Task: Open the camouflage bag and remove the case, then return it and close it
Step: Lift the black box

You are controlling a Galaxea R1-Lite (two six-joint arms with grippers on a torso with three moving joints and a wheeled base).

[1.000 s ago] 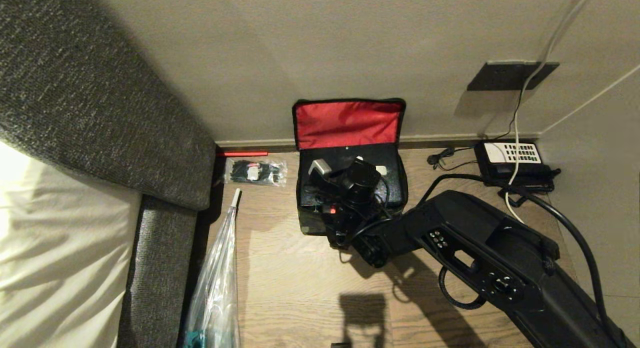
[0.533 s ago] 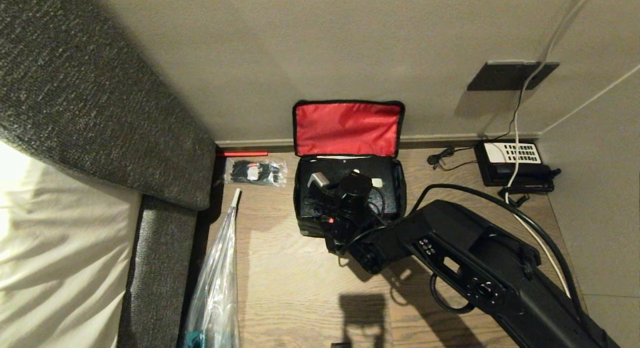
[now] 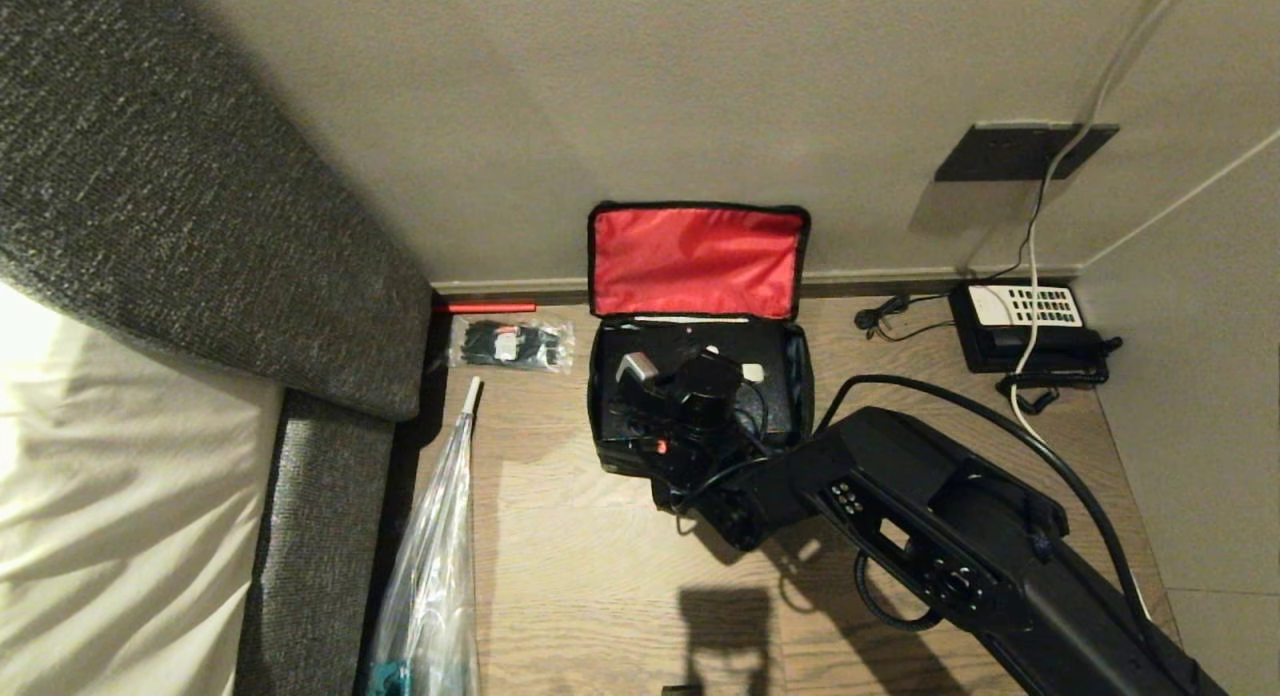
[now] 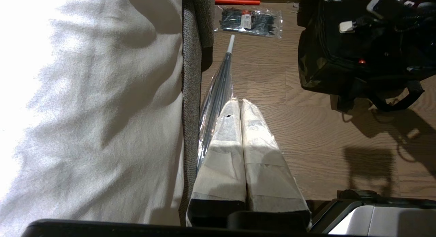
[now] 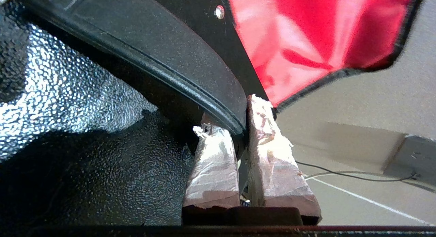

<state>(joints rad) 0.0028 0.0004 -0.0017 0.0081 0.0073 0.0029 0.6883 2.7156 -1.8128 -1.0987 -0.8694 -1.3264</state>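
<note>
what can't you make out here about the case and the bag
- Head view: the right tool and its wrist cover most of the case, hiding handle and grip.
- Right wrist view: only part of the case shows; its depth in the camouflage bag is unclear.
- Left wrist view: the frame edge cuts off the bag's lid.

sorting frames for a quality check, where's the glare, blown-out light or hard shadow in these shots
Head view: the bedding at the left edge is washed out, and a hard arm shadow falls on the wood floor. Left wrist view: the sheet blows out to white, and shadows streak the floor. Right wrist view: speckled glare on the case's textured black surface, soft sheen on the red lid lining.
</note>
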